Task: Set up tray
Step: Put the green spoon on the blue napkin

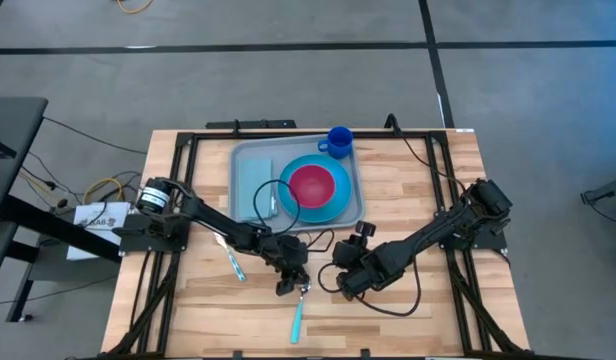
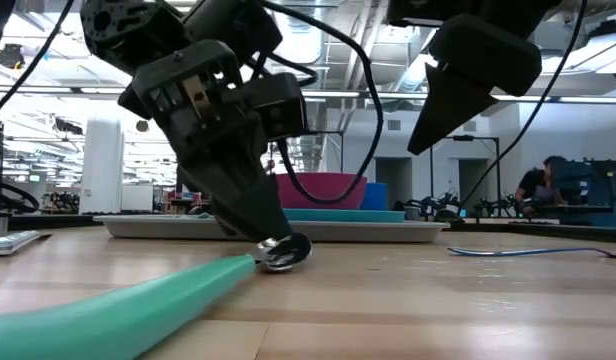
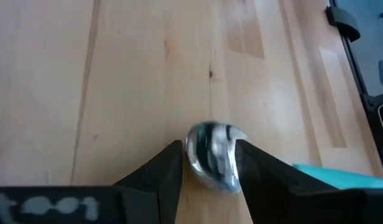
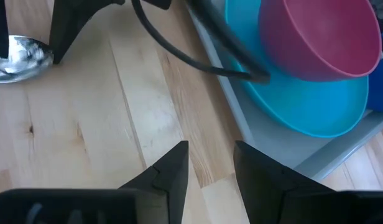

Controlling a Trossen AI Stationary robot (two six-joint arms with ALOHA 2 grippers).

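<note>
The pale grey-blue tray [image 1: 246, 155] lies at the table's far middle. It holds a flat teal rectangle [image 1: 253, 185], a round blue plate [image 1: 333, 205] with a pink bowl [image 1: 313, 183] on it, and a blue cup [image 1: 339, 140]. A spoon [image 1: 300, 310] with a teal handle lies on the wood near the front edge. My left gripper [image 1: 293, 284] is down on the spoon's metal bowl [image 3: 213, 155]. My right gripper [image 1: 344, 280] is open and empty, raised above the table just right of it, near the tray's near rim [image 4: 272, 143]. My left gripper has the spoon's metal bowl [image 3: 210, 163] between its two part-open fingers [image 3: 170, 171], not yet pinched. The fingers come from above, slanting down, at the bowl end. The spoon lies flat, bowl [image 2: 285, 252] and teal handle [image 2: 118, 305] on the table.
A second teal-handled utensil [image 1: 233, 264] lies on the wood left of my left gripper. Black cables [image 1: 318, 240] loop over the tray's near rim. A person [image 2: 538, 190] sits far behind the table. Bare wood lies at the near left and near right.
</note>
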